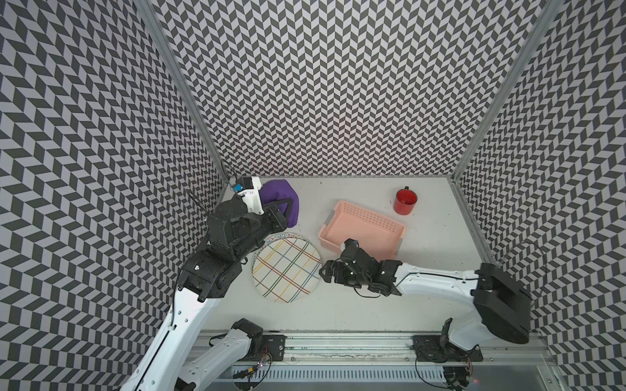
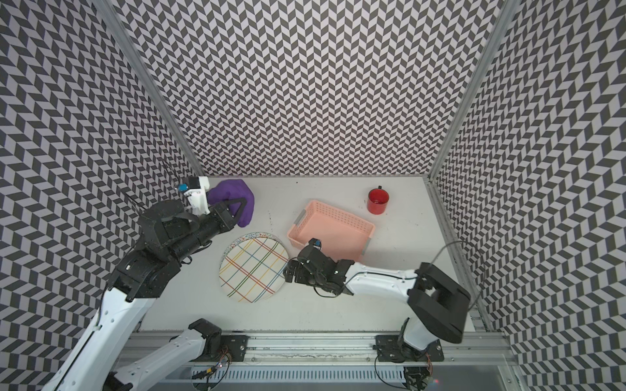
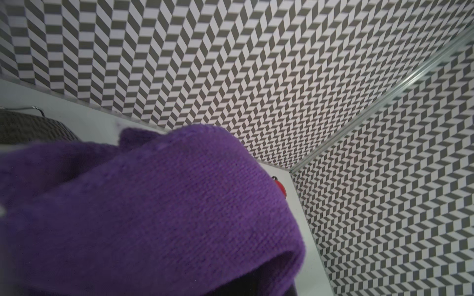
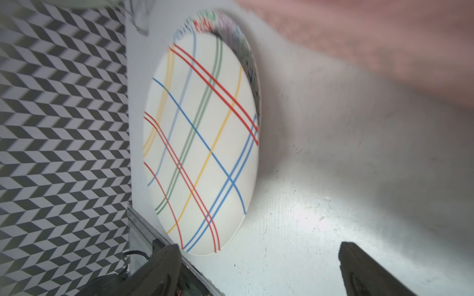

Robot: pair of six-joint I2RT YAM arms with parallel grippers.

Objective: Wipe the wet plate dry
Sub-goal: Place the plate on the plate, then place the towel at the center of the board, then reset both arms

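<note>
A white plate with coloured crossing lines lies flat on the table, stacked on a speckled plate whose far rim shows. My right gripper is open just beside the plate's right edge, low over the table, with nothing between its fingers. Behind the plate at the back left, my left gripper is shut on a purple cloth. The cloth bunches over the jaws and hides them in the left wrist view.
A pink slotted basket stands right of the plates, just behind my right wrist. A red mug is at the back right. Patterned walls enclose the table on three sides.
</note>
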